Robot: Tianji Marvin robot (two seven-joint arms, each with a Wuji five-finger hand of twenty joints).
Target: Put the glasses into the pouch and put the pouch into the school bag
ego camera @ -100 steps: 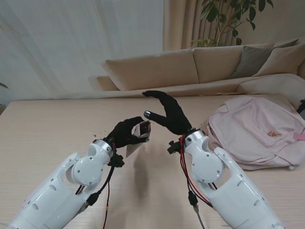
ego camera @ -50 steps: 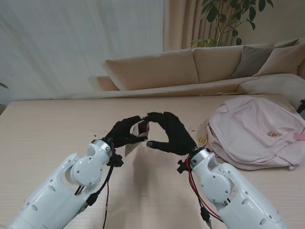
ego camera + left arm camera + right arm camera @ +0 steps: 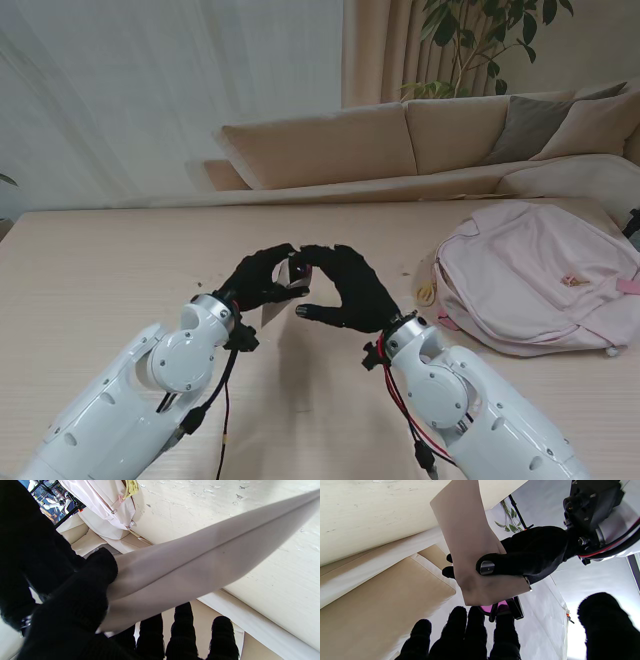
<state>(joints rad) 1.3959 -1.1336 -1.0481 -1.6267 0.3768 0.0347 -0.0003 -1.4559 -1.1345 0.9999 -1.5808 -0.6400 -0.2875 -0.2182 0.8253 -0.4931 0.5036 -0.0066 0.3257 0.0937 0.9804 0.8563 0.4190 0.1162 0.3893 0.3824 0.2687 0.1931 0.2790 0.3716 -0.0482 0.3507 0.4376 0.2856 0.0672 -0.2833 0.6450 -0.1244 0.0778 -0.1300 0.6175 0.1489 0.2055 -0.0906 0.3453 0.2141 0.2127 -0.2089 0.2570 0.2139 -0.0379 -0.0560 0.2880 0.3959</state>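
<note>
From the stand view I see both white arms rising from the near corners and meeting over the middle of the tabletop (image 3: 120,260). My left robot hand (image 3: 262,280) is clenched on the beige pouch (image 3: 285,290), thumb pressed on one face and fingers behind it; the pouch hangs from that grip, clear of the surface, its far end slanting down toward the wood in the left wrist view. My right robot hand (image 3: 345,288) is curled just beside it, fingertips at the pouch mouth. In the right wrist view the glasses (image 3: 501,607), dark-framed with pink lenses, stick partly out of the pouch opening, and the right fingers (image 3: 503,620) reach up to them; whether they actually pinch the frame I cannot tell.

Farther from me and to the right, the pink school bag (image 3: 545,275) lies flat on the pale wood-grain tabletop, well apart from both hands. Beyond the far edge stands a beige sofa (image 3: 400,145) with cushions, a leafy plant (image 3: 480,40) behind it, and white curtains (image 3: 150,90) across the left.
</note>
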